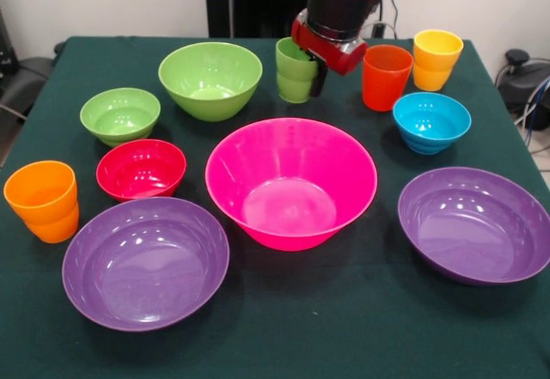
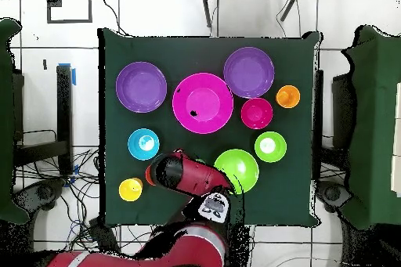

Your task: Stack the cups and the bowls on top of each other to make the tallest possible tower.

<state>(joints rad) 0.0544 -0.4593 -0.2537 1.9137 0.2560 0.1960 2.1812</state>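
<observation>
So the red and black arm [image 1: 344, 1] came down from the top of the front view, and the gripper [image 1: 316, 68] was right at the green cup [image 1: 295, 71]. One dark finger [image 1: 319, 80] sat against the cup's right side, with the other seemingly down inside it, so it looked like it was pinching the cup's wall. The cup stood upright on the green tablecloth [image 1: 284, 327], not lifted that I could tell.

Taking the big hot-pink bowl [image 1: 290, 181] as the clock's centre in the front view: green cup at about 12, red-orange cup [image 1: 386, 76] at roughly 1, with the yellow-orange cup [image 1: 436, 59] just past it and close beside. The blue bowl [image 1: 431, 122] was at about 2, one purple bowl [image 1: 476, 224] at 4, the other purple bowl [image 1: 146, 261] at 8. The red bowl [image 1: 141, 169] sat at 9, the orange cup [image 1: 43, 200] further out the same way. The small light-green bowl [image 1: 120, 114] was at 10, the bigger light-green bowl [image 1: 210, 79] at 11.

Nothing was stacked; every piece sat on its own, mouth up.

From overhead the arm [image 2: 192, 176] covered most of the green cup, lying between the blue bowl [image 2: 143, 144] and the bigger light-green bowl [image 2: 239, 168].
</observation>
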